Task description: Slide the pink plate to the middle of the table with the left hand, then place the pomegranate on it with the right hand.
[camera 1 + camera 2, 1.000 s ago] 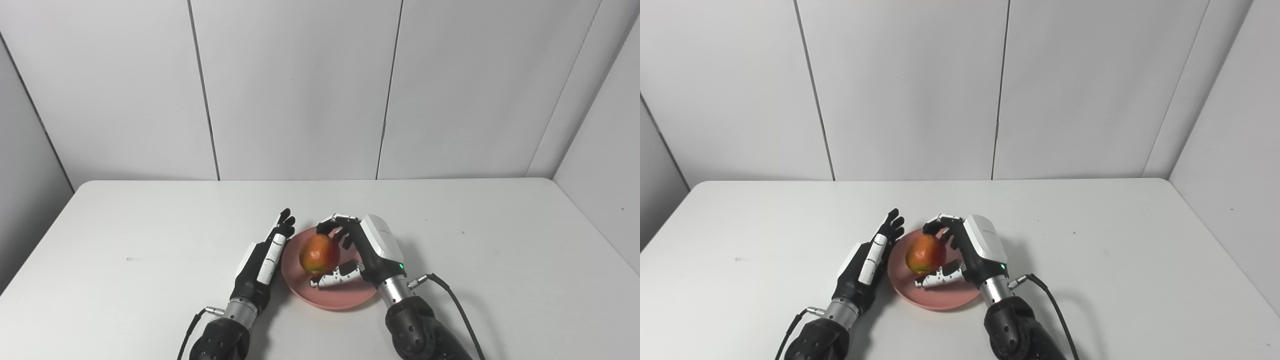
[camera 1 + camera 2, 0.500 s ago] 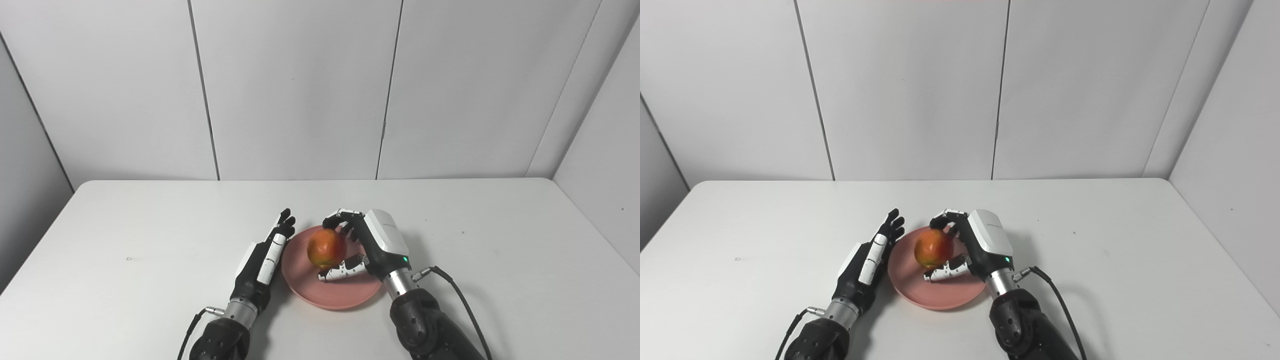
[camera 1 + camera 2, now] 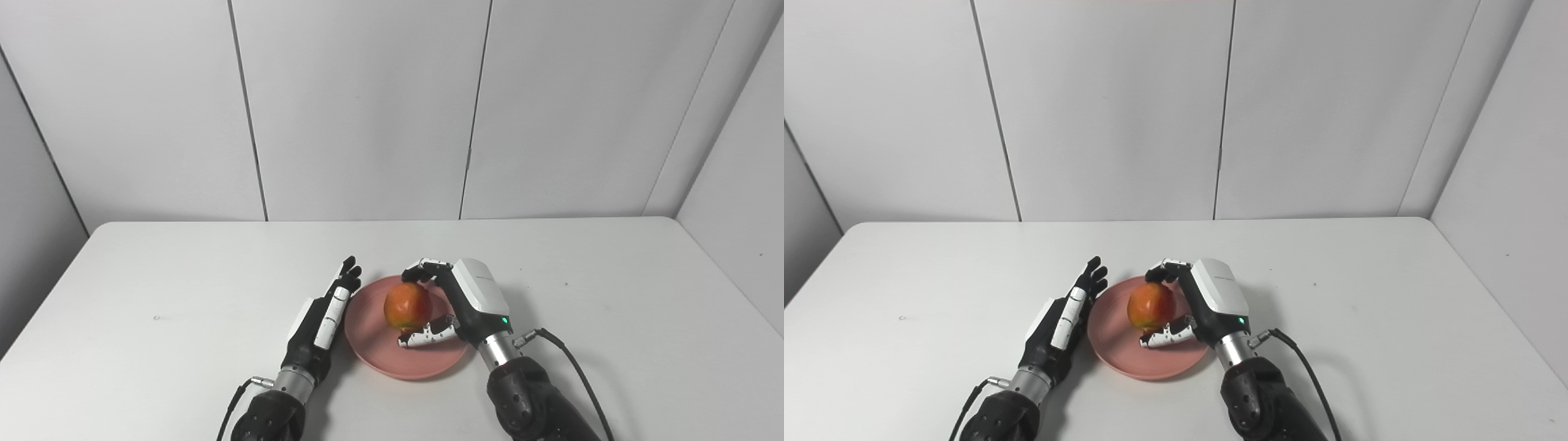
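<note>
Right hand [image 3: 1206, 303] gripping pomegranate [image 3: 1150, 306] over pink plate [image 3: 1118, 352]

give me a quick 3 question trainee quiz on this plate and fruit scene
1. True or false: the right robot hand is closed around the pomegranate.
2. Where is the left robot hand relative to the pink plate? A) resting inside it B) flat beside its left rim C) far across the table
3. Fill in: the pomegranate is over the ____.

Key: 1 true; 2 B; 3 pink plate.
</note>
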Controlling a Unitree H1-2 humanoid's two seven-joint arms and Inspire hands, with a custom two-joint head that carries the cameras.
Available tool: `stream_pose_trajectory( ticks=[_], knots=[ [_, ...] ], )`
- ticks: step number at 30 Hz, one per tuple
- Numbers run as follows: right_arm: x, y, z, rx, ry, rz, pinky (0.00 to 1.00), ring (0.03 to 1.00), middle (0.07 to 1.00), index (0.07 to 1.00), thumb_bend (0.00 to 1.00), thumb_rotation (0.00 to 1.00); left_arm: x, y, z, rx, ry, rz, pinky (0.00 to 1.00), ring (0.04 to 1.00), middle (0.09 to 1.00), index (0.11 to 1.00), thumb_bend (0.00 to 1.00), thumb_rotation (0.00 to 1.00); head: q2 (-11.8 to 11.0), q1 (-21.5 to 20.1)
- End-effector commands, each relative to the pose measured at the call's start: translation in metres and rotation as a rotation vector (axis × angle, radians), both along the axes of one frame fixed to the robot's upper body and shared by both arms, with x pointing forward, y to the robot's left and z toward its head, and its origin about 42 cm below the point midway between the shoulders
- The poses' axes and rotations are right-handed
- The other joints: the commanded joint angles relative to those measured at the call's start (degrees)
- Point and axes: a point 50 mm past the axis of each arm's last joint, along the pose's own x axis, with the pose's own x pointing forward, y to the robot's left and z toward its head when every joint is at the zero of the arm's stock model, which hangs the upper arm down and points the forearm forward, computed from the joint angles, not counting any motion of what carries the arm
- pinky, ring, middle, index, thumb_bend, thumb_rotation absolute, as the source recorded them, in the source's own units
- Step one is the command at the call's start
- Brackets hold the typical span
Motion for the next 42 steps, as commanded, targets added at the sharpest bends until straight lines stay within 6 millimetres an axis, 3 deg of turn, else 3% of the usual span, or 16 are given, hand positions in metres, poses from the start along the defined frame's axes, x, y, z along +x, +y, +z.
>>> stream_pose_trajectory(
  ticks=[1, 2, 3, 6, 18, 32, 38, 42],
  knots=[
    [0.003, -0.002, 0.017, 0.034, -0.033, 0.011, 0.70, 0.766, 0.772, 0.577, 0.55, 0.29, 0.000, 0.000, 0.002, 0.003, -0.015, -0.002, 0.97, 1.000, 1.000, 1.000, 0.64, 1.00, 0.07, -0.02],
    [0.001, -0.003, 0.017, 0.045, -0.029, 0.020, 0.71, 0.770, 0.775, 0.605, 0.57, 0.33, 0.000, 0.000, 0.002, 0.002, -0.013, -0.001, 0.97, 1.000, 1.000, 1.000, 0.64, 1.00, 0.07, -0.07],
    [-0.002, -0.004, 0.017, 0.057, -0.025, 0.029, 0.73, 0.798, 0.798, 0.691, 0.61, 0.45, 0.000, 0.000, 0.002, 0.001, -0.012, -0.001, 0.97, 1.000, 1.000, 1.000, 0.64, 1.00, 0.07, -0.10],
    [-0.009, -0.007, 0.017, 0.089, -0.022, 0.055, 0.77, 0.845, 0.846, 0.796, 0.64, 0.55, 0.000, 0.001, 0.002, 0.002, -0.015, -0.001, 0.97, 1.000, 1.000, 1.000, 0.64, 1.00, 0.01, -0.11],
    [-0.032, -0.023, 0.016, 0.196, -0.026, 0.078, 0.83, 0.939, 0.973, 0.982, 0.66, 0.66, 0.002, 0.008, 0.003, -0.013, -0.021, 0.015, 0.98, 1.000, 1.000, 1.000, 0.64, 1.00, 0.37, -0.79],
    [-0.028, -0.039, 0.022, 0.257, -0.025, 0.029, 0.85, 0.956, 0.995, 0.982, 0.64, 0.69, 0.001, 0.019, 0.003, -0.042, -0.026, 0.069, 0.98, 1.000, 1.000, 1.000, 0.63, 1.00, 0.94, -1.67],
    [-0.021, -0.052, 0.024, 0.332, -0.014, -0.024, 0.89, 0.962, 1.000, 0.999, 0.65, 0.80, 0.003, 0.028, 0.004, -0.014, -0.043, 0.102, 0.94, 0.975, 0.991, 0.987, 0.64, 1.00, 1.23, -1.78],
    [-0.016, -0.059, 0.021, 0.413, 0.007, -0.032, 0.91, 0.966, 1.000, 1.000, 0.61, 0.83, 0.006, 0.034, 0.008, -0.039, -0.035, 0.079, 0.98, 0.996, 1.000, 0.999, 0.65, 1.00, 1.43, -2.10]
  ],
)
